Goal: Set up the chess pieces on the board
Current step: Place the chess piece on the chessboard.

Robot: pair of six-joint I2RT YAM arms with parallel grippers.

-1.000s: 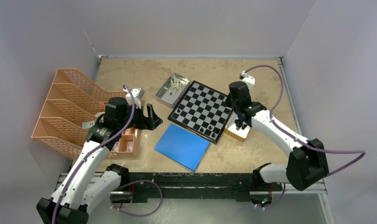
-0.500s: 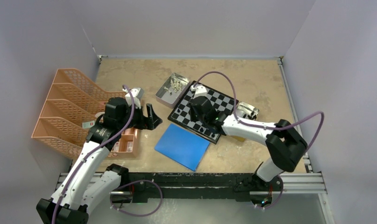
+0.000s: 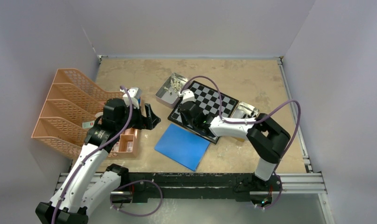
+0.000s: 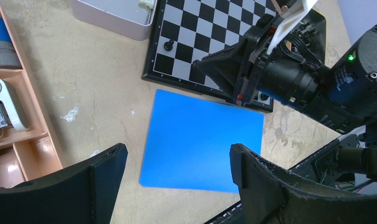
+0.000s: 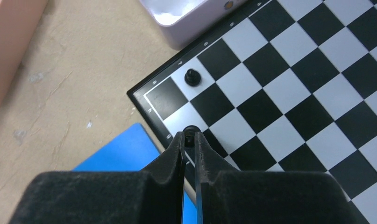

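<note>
While the left claw (image 4: 177, 150) hangs spread wide toward the left side of the beige desk (image 3: 130, 70), the right claw (image 5: 191, 136) is pinched narrow around a tiny glossy black chess piece (image 5: 191, 129). That's right at the near-left corner of the flat black-and-silver checkered chessboard (image 5: 289, 88), which sits around mid-desk. Can't tell if the piece actually touches down. Another small black pawn (image 5: 192, 76) stands on a white square near that corner.

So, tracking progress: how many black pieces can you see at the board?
2. A pawn stands free near the board's corner; a second piece is pinched in the right gripper at the edge. More may be hidden beneath it.
</note>
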